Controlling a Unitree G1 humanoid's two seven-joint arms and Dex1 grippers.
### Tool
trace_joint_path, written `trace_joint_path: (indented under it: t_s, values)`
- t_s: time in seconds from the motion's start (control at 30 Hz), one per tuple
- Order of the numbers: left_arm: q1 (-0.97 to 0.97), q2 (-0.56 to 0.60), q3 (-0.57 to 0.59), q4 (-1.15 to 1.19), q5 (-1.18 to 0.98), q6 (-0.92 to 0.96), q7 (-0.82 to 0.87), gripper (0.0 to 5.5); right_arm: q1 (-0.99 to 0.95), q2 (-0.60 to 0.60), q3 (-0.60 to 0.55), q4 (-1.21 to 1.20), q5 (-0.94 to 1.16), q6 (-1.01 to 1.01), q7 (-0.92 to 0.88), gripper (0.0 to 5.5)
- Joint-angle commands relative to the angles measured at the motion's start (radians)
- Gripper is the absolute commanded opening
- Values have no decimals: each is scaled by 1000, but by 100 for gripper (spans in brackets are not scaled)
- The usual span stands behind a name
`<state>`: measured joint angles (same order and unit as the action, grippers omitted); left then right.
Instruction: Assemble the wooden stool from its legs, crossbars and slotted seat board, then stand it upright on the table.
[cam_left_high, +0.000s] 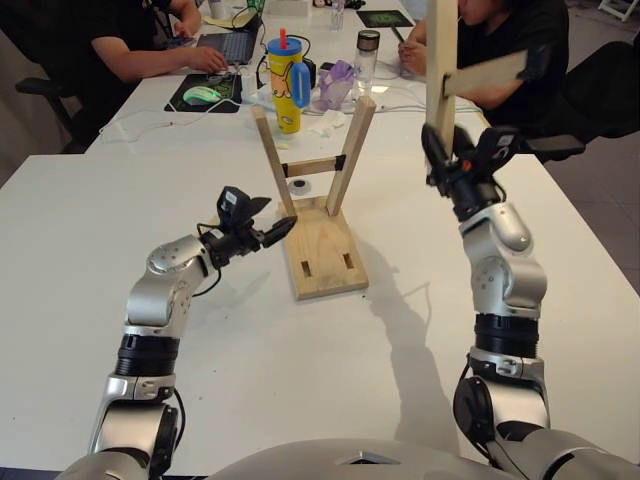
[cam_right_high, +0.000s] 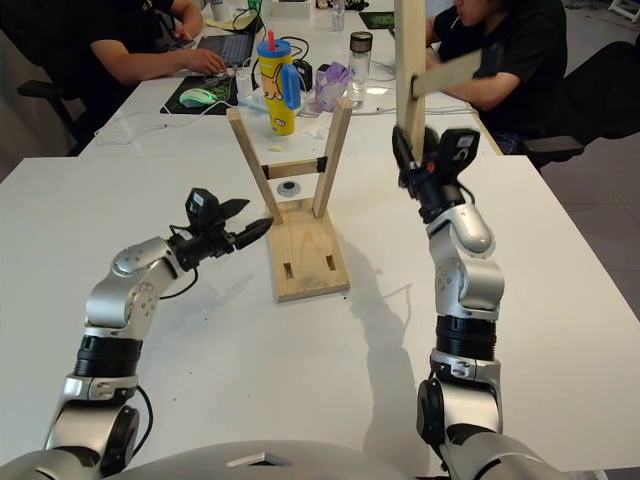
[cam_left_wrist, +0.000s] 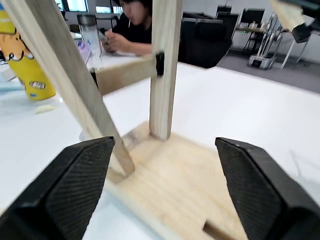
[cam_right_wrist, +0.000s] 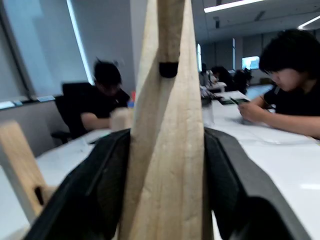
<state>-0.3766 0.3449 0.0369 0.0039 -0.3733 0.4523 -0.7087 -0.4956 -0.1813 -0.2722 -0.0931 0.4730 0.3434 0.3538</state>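
1. Seat board (cam_left_high: 325, 255): lay flat on the white table (cam_left_high: 90, 260) between the arms, with 2 near slots (cam_left_high: 305, 268) unfilled.
2. Fitted frame: 2 legs (cam_left_high: 275, 165) joined by 1 crossbar (cam_left_high: 312, 167) stood splayed at the board's far end.
3. Second leg (cam_left_high: 441, 60): was held upright, high over the table's right side and well apart from the board, with a loose crossbar (cam_left_high: 485, 72) jutting sideways.
4. Handling, judged: dry, stiff, light wood, not fragile. It is top-heavy when gripped low, so the flat faces near the foot offer the best purchase.
5. Right gripper (cam_left_high: 440, 150): clamped on the second leg's lower end, with the pads (cam_right_wrist: 107, 185) pressing opposite faces.
6. Left gripper (cam_left_high: 278, 215): fingers (cam_left_wrist: 82, 180) were spread wide and held nothing. It sat just beside the board's left edge and the nearer fitted leg; contact could not be told.
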Motion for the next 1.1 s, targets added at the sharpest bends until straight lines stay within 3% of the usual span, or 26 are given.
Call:
trace_joint_path:
  t_s: [0.03, 0.2, 0.3, 0.53, 0.8, 1.1]
  values:
    - [-26, 8, 96, -59, -187, 118, -54, 398, -47, -27, -54, -143, 341, 228, 55, 204]
    - [-58, 20, 232, -147, -585, 368, -97, 481, 40, -151, -24, -201, 713, 558, 193, 204]
    - [-92, 35, 254, -152, -741, 474, -100, 513, 101, -212, 9, -200, 792, 665, 264, 204]
    - [-180, 41, 302, -84, -909, 553, -23, 513, 130, -301, 75, -165, 804, 748, 394, 204]
    - [-198, 70, 277, -75, -936, 592, -23, 513, 162, -358, 133, -186, 771, 760, 490, 204]
    - [-183, 145, 229, -82, -917, 651, -92, 383, 164, -375, 149, -189, 754, 758, 525, 204]
